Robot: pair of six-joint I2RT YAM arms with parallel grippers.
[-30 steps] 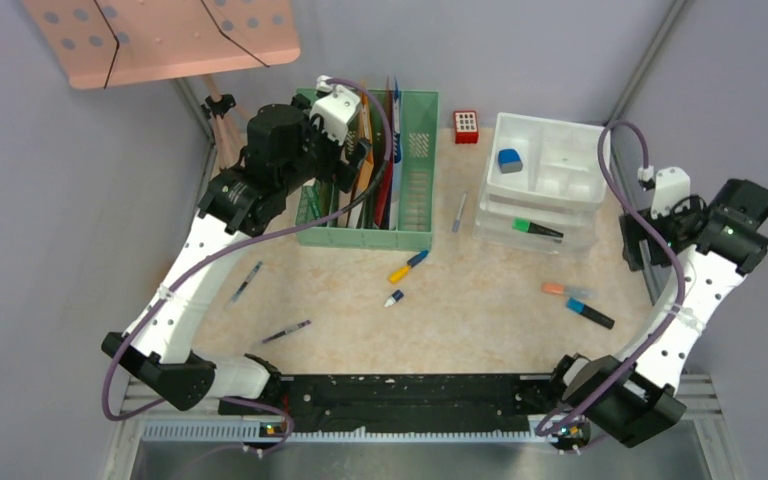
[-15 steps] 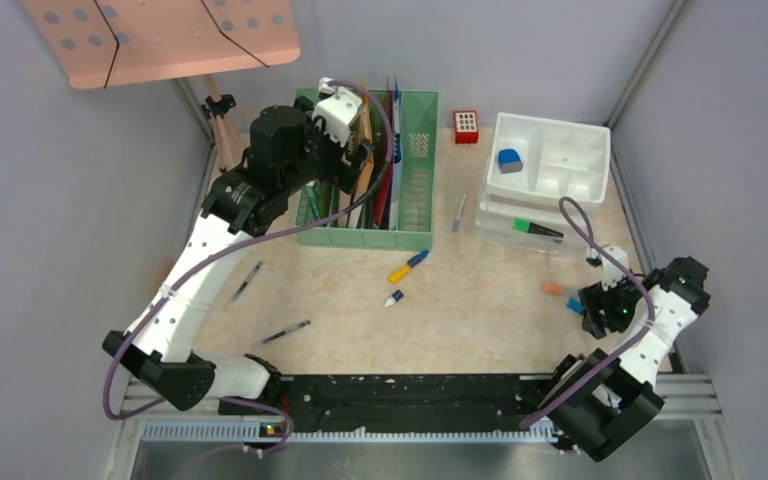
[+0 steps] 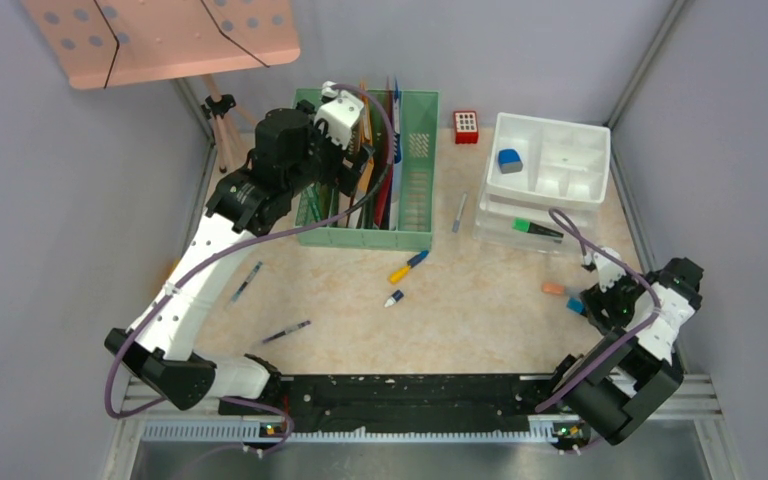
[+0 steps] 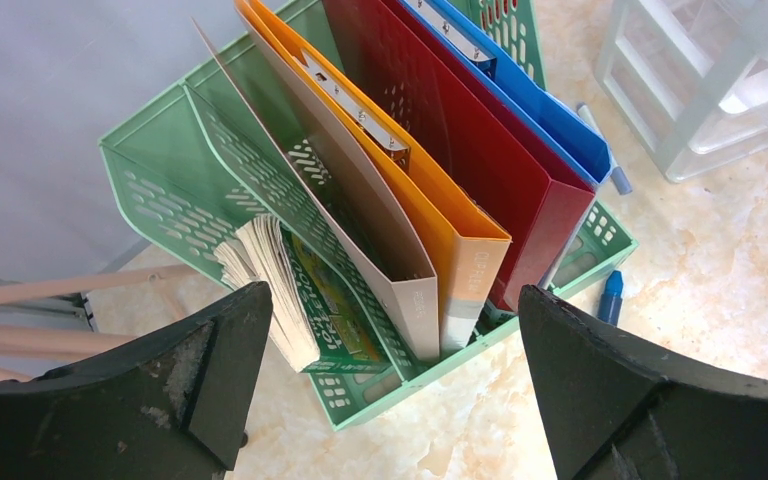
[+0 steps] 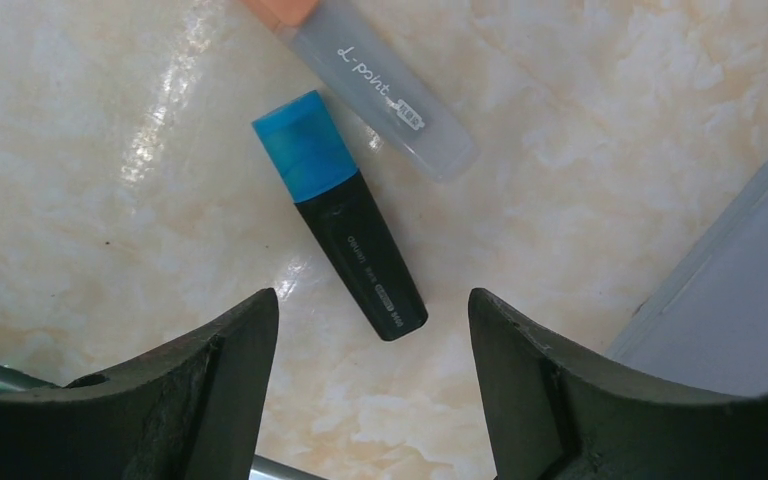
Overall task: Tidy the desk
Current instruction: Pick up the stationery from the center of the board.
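Note:
The desk (image 3: 480, 330) is a beige marbled top with pens scattered on it. My left gripper (image 3: 352, 152) hangs open above the green file rack (image 4: 380, 395); in the left wrist view its fingers (image 4: 230, 350) frame the rack's near end, with a paper stack and beige, orange, red and blue folders standing in it. My right gripper (image 5: 370, 296) is low over the desk's right side, open, its tips on either side of the black end of a blue-capped highlighter (image 5: 345, 215). Nothing is held. An orange-capped clear highlighter (image 5: 380, 80) lies just beyond.
White stacked drawers (image 3: 545, 175) stand at the back right, with a blue eraser (image 3: 510, 160) on top and a green marker (image 3: 535, 228) inside. Loose on the desk: a yellow-blue pen (image 3: 408, 266), a grey pen (image 3: 460, 212), two dark pens (image 3: 246, 281), a red block (image 3: 466, 126). The grey wall (image 5: 730, 300) is close on the right.
My right arm has swung down from beside the drawers to the highlighters at the desk's right front, its jaws narrowing slightly. The left arm has barely shifted.

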